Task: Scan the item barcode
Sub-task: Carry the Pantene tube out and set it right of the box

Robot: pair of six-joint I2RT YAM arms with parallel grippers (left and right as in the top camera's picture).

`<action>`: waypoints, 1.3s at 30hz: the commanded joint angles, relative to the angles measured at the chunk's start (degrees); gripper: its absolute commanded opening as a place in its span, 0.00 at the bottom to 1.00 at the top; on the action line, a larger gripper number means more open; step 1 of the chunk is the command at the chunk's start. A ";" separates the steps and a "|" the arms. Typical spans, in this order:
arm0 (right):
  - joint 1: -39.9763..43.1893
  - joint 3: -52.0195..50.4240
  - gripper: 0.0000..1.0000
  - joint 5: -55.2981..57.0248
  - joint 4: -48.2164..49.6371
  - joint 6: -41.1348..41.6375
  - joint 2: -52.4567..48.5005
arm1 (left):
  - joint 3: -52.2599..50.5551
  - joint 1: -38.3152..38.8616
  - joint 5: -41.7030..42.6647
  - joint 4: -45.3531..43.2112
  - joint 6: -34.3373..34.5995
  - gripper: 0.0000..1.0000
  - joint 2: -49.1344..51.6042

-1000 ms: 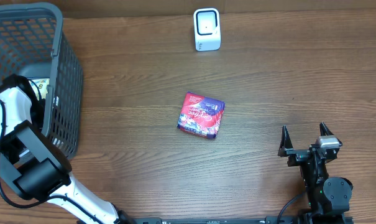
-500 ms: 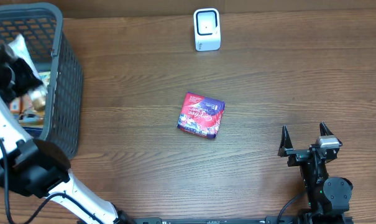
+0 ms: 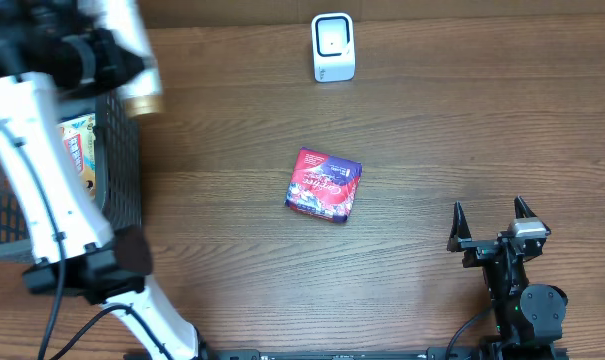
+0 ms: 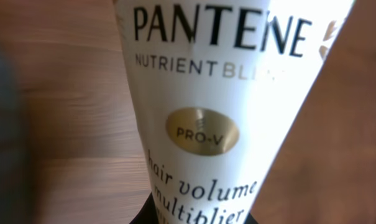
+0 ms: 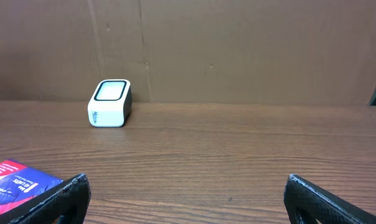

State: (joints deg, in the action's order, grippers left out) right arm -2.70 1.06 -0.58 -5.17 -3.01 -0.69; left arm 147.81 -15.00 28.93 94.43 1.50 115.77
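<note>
My left gripper (image 4: pixel 200 218) is shut on a white Pantene tube (image 4: pixel 219 93) that fills the left wrist view, label toward the camera. From overhead, the left gripper (image 3: pixel 100 58) hangs high over the basket's right rim, and the tube's gold cap (image 3: pixel 145 98) pokes out over the table. The white barcode scanner (image 3: pixel 333 47) stands at the back middle and is also seen as the scanner (image 5: pixel 110 102) in the right wrist view. My right gripper (image 3: pixel 491 232) rests at the front right, open and holding nothing, as the right gripper (image 5: pixel 188 199) shows.
A dark mesh basket (image 3: pixel 117 180) at the left edge holds a packet (image 3: pixel 79 150). A red and purple packet (image 3: pixel 324 184) lies flat mid-table, its corner showing as the red packet (image 5: pixel 13 177). A brown cardboard wall (image 5: pixel 237 50) stands behind the scanner.
My left arm has risen out of the basket with the tube and swung toward the back and right, over the basket's rim. The right arm has not moved.
</note>
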 commanded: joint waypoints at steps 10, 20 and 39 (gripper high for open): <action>0.20 -0.59 1.00 0.55 0.35 -0.07 0.52 | 0.92 34.16 -12.00 -1.73 8.44 0.04 2.08; 0.20 -0.59 1.00 0.55 0.33 -0.07 0.52 | 0.61 51.04 -17.97 -5.07 17.27 0.04 19.39; 0.20 -0.59 1.00 0.55 0.33 -0.07 0.52 | 6.34 53.20 -12.39 -0.42 20.28 0.48 28.59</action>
State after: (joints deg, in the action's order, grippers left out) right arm -2.70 1.06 -0.60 -5.17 -3.01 -0.69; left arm 148.97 40.84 15.09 92.18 22.13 147.98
